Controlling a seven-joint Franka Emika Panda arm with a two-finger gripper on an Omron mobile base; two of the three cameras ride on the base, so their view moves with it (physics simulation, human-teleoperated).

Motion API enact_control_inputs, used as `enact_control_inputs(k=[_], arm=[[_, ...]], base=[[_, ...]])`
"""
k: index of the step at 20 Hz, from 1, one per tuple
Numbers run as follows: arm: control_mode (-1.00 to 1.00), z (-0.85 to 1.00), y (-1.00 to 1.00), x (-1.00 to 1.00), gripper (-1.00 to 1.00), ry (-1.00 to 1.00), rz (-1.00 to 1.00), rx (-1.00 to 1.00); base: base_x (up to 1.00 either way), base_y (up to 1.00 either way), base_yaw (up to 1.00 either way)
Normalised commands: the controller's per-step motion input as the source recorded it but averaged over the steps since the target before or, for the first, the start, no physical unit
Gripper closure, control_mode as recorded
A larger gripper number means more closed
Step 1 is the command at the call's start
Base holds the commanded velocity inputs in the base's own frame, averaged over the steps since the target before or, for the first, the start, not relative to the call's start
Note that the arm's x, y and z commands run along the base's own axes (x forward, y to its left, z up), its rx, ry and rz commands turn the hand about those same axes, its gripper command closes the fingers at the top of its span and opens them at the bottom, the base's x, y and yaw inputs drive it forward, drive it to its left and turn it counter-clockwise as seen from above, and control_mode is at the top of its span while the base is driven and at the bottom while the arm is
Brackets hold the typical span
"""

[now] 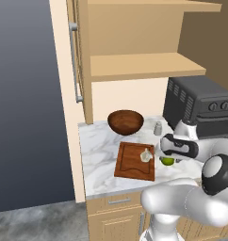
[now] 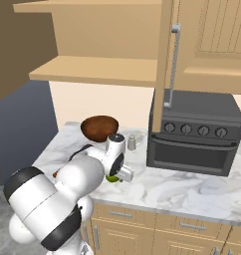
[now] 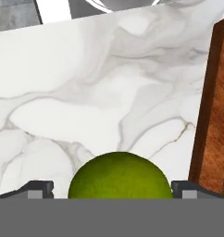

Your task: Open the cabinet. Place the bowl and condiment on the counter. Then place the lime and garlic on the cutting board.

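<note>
claw spread, straddling lime on counter beside board | you're handling a small, round, firm, roll-prone fruit | you're aiming pads at its widest girth

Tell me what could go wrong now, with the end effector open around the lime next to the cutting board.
1. The lime is round and lies on the smooth counter between the open end effector's fingertips; an off-centre close might squeeze it out so it rolls away.
2. The cutting board edge stands close beside the lime; a low carry could bump the lime against it.
3. The garlic already lies on the board; setting the lime down too near might knock it.
</note>
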Motion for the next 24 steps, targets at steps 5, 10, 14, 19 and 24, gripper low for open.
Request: enact_control_inputs(k=[5, 10, 14, 19, 24], arm=[[-1.0, -0.05, 0.0, 0.1, 1.0, 0.01, 0.0, 0.0], [-1.0, 0.35, 0.02, -0.37, 1.0, -0.01, 0.0, 0.0], [-1.0, 0.99, 0.49, -0.11, 1.0, -0.06, 0.11, -0.04], [-1.0, 0.68, 0.99, 0.0, 1.0, -0.08, 0.27, -0.12], [-1.0, 0.07, 0.76, 0.02, 1.0, -0.02, 0.22, -0.1]], base=[[0.0, 0.0, 0.0], [0.0, 0.0, 0.0], [0.0, 0.0, 0.0], [0.0, 0.0, 0.0], [0.0, 0.0, 0.0]])
